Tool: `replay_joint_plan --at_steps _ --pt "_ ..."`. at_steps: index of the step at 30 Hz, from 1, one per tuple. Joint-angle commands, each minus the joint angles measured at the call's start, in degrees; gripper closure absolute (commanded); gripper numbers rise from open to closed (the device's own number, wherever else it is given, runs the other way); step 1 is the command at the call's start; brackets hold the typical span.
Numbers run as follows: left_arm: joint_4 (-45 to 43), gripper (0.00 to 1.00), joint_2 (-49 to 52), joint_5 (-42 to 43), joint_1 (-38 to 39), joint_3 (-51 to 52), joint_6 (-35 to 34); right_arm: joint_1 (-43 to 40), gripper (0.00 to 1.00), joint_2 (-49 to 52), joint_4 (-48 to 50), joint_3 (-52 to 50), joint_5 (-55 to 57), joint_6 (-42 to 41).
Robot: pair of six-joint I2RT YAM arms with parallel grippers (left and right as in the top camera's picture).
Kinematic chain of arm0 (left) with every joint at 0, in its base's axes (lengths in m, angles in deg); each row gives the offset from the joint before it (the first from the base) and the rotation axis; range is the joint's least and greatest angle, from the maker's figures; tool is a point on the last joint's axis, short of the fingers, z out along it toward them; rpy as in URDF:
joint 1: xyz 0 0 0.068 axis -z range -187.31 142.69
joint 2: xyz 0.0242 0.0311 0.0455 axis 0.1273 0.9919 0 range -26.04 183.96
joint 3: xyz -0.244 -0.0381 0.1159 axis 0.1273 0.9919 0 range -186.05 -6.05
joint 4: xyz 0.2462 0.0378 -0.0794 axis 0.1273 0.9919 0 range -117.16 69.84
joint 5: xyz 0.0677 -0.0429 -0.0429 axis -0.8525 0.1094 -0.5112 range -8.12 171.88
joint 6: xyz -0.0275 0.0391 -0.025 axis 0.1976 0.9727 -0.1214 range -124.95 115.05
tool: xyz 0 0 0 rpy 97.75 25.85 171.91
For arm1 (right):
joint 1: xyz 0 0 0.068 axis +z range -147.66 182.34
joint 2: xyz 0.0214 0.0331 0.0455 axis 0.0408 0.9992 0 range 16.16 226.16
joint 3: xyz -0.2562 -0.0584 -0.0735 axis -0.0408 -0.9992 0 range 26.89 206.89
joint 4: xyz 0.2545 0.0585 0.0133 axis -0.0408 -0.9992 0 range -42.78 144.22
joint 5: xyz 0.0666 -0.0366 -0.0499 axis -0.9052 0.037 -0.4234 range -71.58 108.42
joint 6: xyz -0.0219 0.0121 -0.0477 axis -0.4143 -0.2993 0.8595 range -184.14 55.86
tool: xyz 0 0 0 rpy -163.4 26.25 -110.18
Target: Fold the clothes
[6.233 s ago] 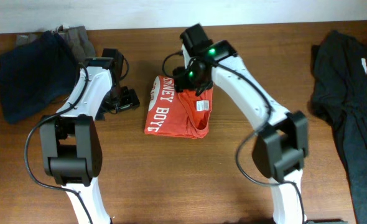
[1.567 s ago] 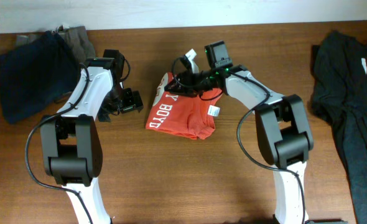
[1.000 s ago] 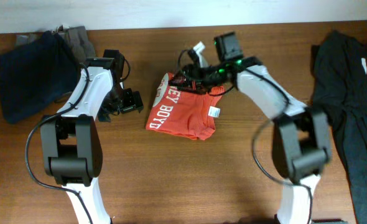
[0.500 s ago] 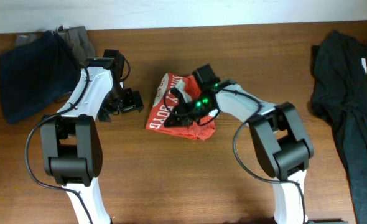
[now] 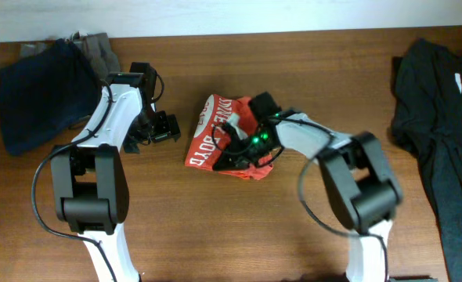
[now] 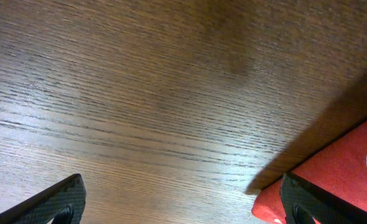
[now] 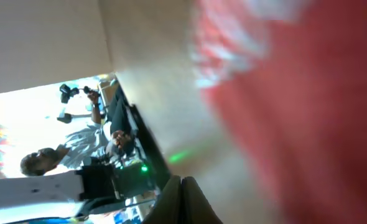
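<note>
Orange-red T-shirt lies bunched at centre of the overhead frame on the wooden worktop, a bit above mid-height; white lettering shows on its left part, running top to bottom; right half is rumpled and partly under the right arm.

Right claw is moving above the shirt, over its lower edge, w/ a green light glowing on the arm just behind it; in the right wrist view the two dark fingers meet in a point at bottom centre, so jaws are closed narrow; that view is v. blurred, red cloth filling its right side; can't tell if any cloth is nipped btwn the tips.

Left claw is just left of the shirt, centre-left of the overhead frame, jaws spread wide w/ nothing btwn them; left wrist view shows one fingertip in the bottom-left corner and its mate bottom right, bare wood grain across the gap; a red corner of the shirt is at lower right there, casting a shadow on the wood, close to the right-hand tip.

Other clothes: navy garment heaped upper left; grey garment touching its top-right edge; black garment spread down the right edge of frame; all well apart from both claws.
</note>
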Motion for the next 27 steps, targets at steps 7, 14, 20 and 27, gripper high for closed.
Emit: replay_joint_plan --at_steps 7,14,20,27 --pt "-0.13 0.01 -0.35 0.61 -0.15 0.33 0.92 -6.21 0.48 -12.76 9.07 5.62 4.59 -5.05" --pt "-0.15 0.01 -0.35 0.61 -0.15 0.33 0.92 -9.01 0.48 -4.61 20.52 5.62 6.71 -6.93" --pt "-0.13 0.01 -0.35 0.61 -0.15 0.33 0.92 -8.96 0.48 3.87 24.13 5.62 5.22 -6.91" --pt "-0.13 0.01 -0.35 0.61 -0.15 0.33 0.94 -9.11 0.48 9.31 24.3 5.66 5.11 -6.25"
